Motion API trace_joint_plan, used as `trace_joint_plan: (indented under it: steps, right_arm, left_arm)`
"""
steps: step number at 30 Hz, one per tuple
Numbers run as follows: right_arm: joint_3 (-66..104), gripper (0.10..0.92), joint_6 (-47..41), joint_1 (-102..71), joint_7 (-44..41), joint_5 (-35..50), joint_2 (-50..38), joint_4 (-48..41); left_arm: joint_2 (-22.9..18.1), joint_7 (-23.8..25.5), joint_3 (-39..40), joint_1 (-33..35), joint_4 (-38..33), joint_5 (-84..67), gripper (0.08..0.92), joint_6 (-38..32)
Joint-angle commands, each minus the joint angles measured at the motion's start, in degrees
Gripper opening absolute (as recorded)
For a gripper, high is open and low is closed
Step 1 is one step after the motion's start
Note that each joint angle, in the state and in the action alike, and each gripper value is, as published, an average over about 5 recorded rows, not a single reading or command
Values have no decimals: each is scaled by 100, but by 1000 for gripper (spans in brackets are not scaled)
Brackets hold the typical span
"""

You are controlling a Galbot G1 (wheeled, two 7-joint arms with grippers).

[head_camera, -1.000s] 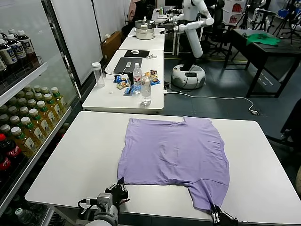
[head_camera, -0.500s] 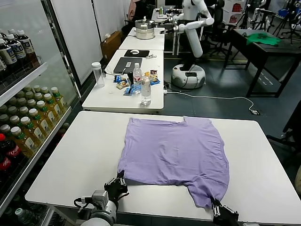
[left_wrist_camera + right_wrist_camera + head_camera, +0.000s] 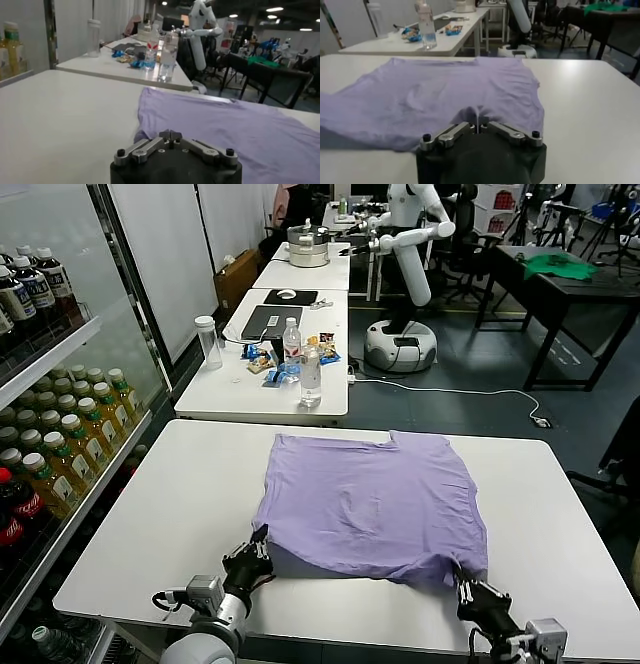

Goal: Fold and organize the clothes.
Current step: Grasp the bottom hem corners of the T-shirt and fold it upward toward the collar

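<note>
1. The lavender T-shirt (image 3: 375, 504) is spread on the white table (image 3: 150, 514), toward its far middle; its near hem has been lifted and carried away from the near edge.
2. The left gripper (image 3: 258, 548) is clamped shut on the hem's near-left corner, now farther in from the table's near edge.
3. The right gripper (image 3: 466, 587) is pinched shut on the near-right corner; the flap that hung toward the near edge has been drawn up under the shirt.

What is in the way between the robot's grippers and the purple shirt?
Nothing visible. The left gripper is shut on the purple T-shirt at one near corner, the right gripper on the other, and only bare white table surrounds it.
</note>
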Motion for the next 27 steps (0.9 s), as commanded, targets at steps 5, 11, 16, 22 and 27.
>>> trace_joint_plan:
  steps: [5,11,16,22,27]
  right_arm:
    - [-128,122,-33,1406,16,325,-602,-870]
    - [-202,122,-53,1843,-1,392,-765,-1270]
    - [-318,122,-87,2185,-44,396,-871,-1597]
    - [-446,122,-179,2422,-115,334,-900,-1806]
    - [-543,122,-234,2488,-197,167,-858,-1906]
  left_arm:
    - [22,15,119,-1144,954,-327,89,-81]
    - [35,14,158,-1435,1261,-409,89,-80]
    - [20,13,216,-1650,1507,-378,89,-75]
    - [-11,5,308,-1808,1692,-212,89,-76]
    - [-59,3,370,-1938,1819,-8,89,-74]
